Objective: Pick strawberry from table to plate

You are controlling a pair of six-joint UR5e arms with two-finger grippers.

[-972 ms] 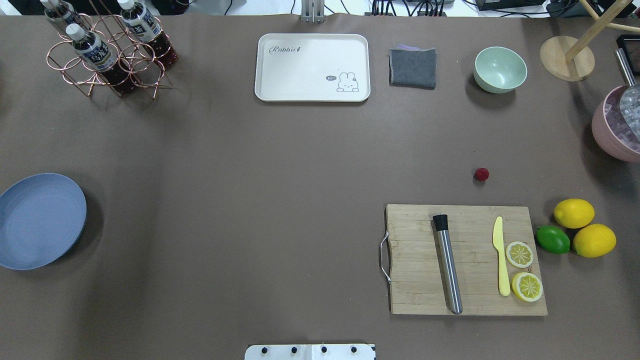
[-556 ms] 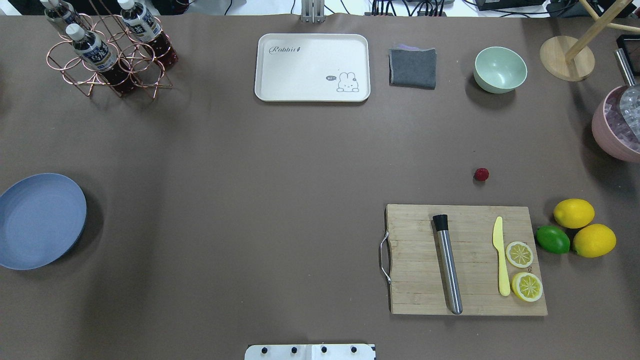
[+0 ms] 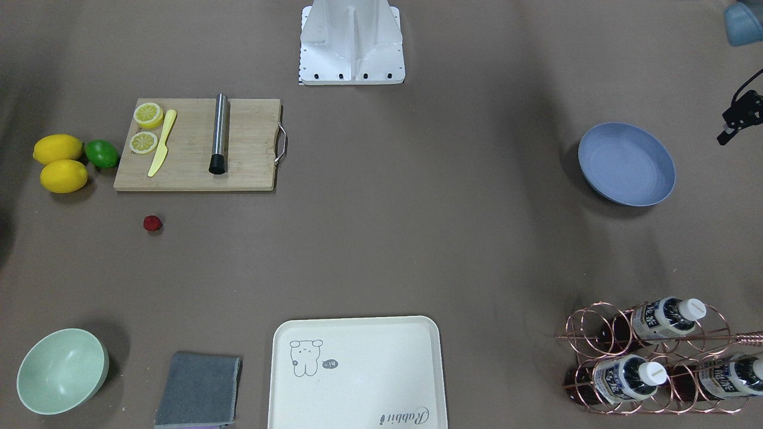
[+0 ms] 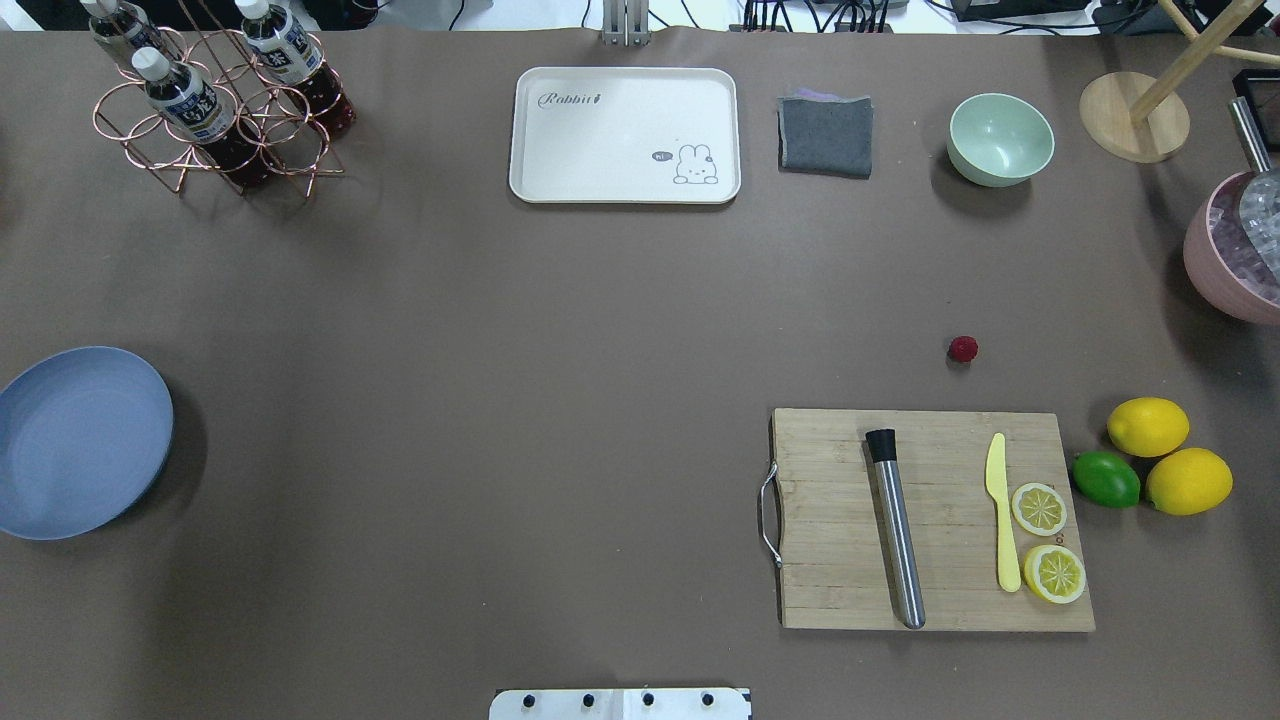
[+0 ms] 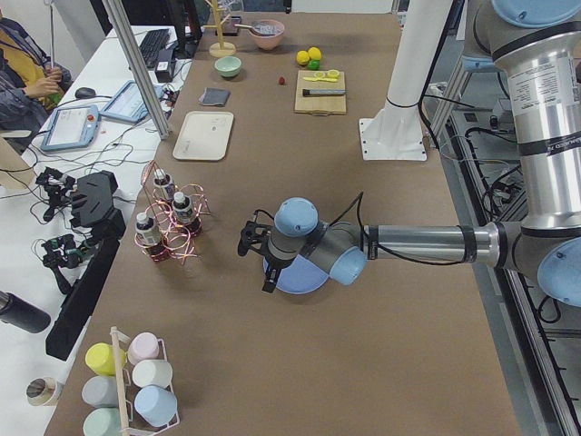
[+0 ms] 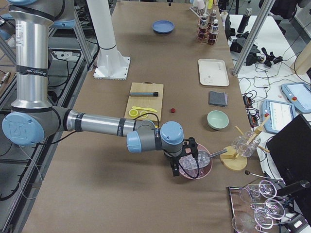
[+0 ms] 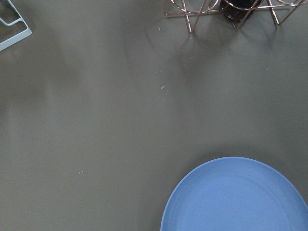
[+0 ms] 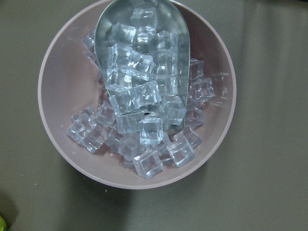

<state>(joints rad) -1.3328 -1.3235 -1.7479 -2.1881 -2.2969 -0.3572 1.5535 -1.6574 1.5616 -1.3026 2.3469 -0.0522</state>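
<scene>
The strawberry [image 4: 963, 348] is a tiny dark-red berry lying on the brown table [image 4: 560, 330], just beyond the cutting board on the right side; it also shows as the strawberry [image 3: 152, 223]. The blue plate [image 4: 80, 440] sits empty at the far left edge and fills the lower right of the left wrist view as the plate [image 7: 236, 197]. My left gripper [image 5: 263, 272] hangs over the plate's edge. My right gripper [image 6: 182, 167] hovers above a pink bowl of ice, far from the berry. Both grippers are open.
A wooden cutting board [image 4: 830, 590] carries a metal muddler [image 4: 897, 530], a yellow knife and two lemon slices. Two lemons and a lime [image 4: 1105, 479] lie to its right. The back row holds a cream tray [image 4: 624, 135], grey cloth, mint bowl [image 4: 1000, 138] and bottle rack [image 4: 215, 100]. The pink ice bowl [image 8: 57, 120] is at the right edge.
</scene>
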